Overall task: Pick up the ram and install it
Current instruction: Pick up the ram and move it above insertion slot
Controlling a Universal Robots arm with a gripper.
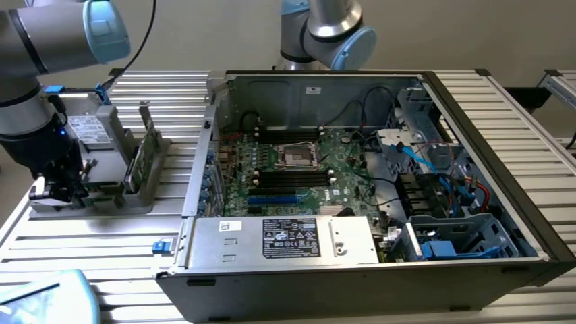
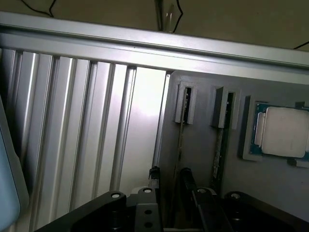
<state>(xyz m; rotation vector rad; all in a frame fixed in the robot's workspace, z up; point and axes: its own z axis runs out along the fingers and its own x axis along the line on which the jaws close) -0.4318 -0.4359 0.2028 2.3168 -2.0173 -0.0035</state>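
Two sticks stood on edge in the grey holder [image 2: 200, 145] when you looked down from the wrist. You had your fingers [image 2: 186, 176] spread apart over the one farther from the processor chip [image 2: 285, 131]. That was the ram [image 2: 178, 145], and its thin edge ran straight down into the gap between the two dark tips. Fingers released, nothing clamped, and whether either tip touched the board you could not tell. The ram sat upright in its slot of the holder, its far end tucked into a small grey bracket [image 2: 185, 104]. The second stick [image 2: 219, 145] ran alongside it, apart, in a bracket of its own. Just past that second stick, the square silver processor chip lay flat in a recess of the same holder. The holder's edge met the ribbed metal counter [image 2: 96, 135] right beside the ram. Over in the exterior view, your arm [image 1: 32, 128] hung low above the holder's end at the exterior view's left. The open computer case [image 1: 360, 283] lay on the counter to the exterior view's right of the holder, just beside it. Inside it the motherboard [image 1: 315, 169] faced up, with long black memory slots [image 1: 283, 179] near the middle. A silver power supply [image 1: 283, 239] ran along the wall closest to the camera.
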